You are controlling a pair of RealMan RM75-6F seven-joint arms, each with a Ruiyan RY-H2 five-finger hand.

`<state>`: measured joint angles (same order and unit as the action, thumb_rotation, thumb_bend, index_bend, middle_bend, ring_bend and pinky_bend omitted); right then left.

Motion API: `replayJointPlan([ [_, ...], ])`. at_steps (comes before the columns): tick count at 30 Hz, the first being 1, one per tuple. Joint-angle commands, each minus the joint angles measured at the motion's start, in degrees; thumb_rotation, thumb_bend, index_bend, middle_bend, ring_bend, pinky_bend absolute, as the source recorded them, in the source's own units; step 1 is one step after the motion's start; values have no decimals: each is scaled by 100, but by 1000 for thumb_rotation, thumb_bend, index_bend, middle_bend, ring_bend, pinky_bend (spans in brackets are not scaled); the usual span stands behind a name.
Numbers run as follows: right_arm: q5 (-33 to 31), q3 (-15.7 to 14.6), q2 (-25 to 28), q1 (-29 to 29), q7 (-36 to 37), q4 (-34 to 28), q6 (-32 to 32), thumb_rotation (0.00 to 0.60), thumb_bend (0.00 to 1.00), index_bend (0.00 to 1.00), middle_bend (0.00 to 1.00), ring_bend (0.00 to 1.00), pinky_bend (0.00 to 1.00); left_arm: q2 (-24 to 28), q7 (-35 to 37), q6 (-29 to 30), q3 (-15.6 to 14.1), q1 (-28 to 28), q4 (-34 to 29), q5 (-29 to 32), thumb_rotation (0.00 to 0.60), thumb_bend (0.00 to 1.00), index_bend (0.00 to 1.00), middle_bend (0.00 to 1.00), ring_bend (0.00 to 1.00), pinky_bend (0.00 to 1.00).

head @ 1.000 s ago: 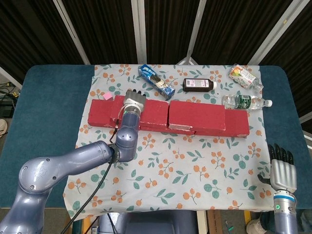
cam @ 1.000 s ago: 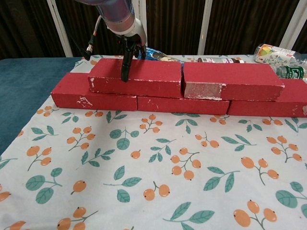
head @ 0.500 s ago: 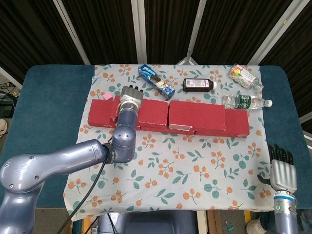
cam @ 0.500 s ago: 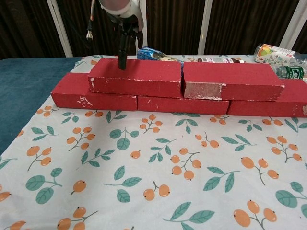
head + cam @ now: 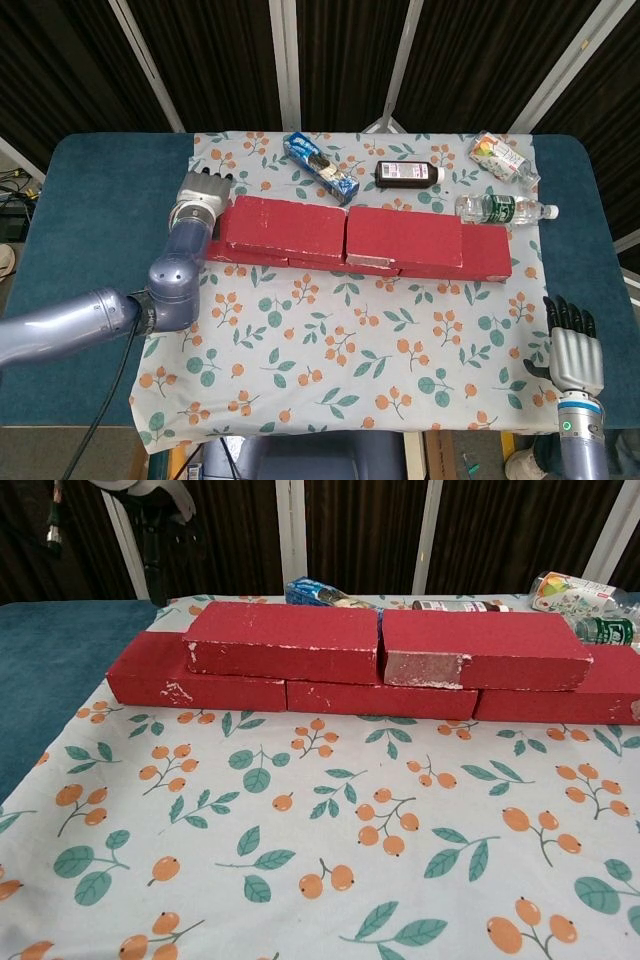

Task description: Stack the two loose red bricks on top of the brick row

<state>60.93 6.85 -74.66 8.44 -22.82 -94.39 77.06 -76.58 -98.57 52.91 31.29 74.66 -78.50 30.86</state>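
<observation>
Head view:
Bricks: two upper bricks (image 5: 283, 224) (image 5: 403, 236) lie end to end on the row (image 5: 487, 254) at frame centre, joints offset so they sit stable.
Left hand (image 5: 201, 192): left of centre, just off the row's end, fingers apart, holding nothing.
Right hand (image 5: 576, 350): lower right, well apart, idle, fingers loosely spread, empty.

Chest view:
Bricks: both seated flat on the row (image 5: 180, 679); stacking looks done.
Left hand (image 5: 150, 500): upper left, finger state unclear here.
</observation>
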Motion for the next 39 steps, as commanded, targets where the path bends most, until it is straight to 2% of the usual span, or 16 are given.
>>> replayJointPlan([
  [1, -3, 0, -11, 2, -16, -1, 12, 600, 203, 0, 0, 0, 0, 228, 137, -368, -223, -217, -176, -4, 600, 0, 160, 105, 0, 131],
  [9, -14, 4, -21, 1, -20, 4, 22, 600, 203, 0, 0, 0, 0, 329, 412, -741, -709, -301, -301, -141, 600, 0, 168, 107, 0, 127],
  [20, 13, 15, 11, -27, 56, -18, 66, 600, 202, 0, 0, 0, 0, 235, 686, -851, -1250, -54, -324, -177, 600, 0, 178, 111, 0, 127],
  [39, 44, 24, 50, -52, 123, -64, 96, 600, 203, 0, 0, 0, 0, 135, 965, -878, -1756, 361, -288, 6, 600, 0, 175, 116, 0, 126],
])
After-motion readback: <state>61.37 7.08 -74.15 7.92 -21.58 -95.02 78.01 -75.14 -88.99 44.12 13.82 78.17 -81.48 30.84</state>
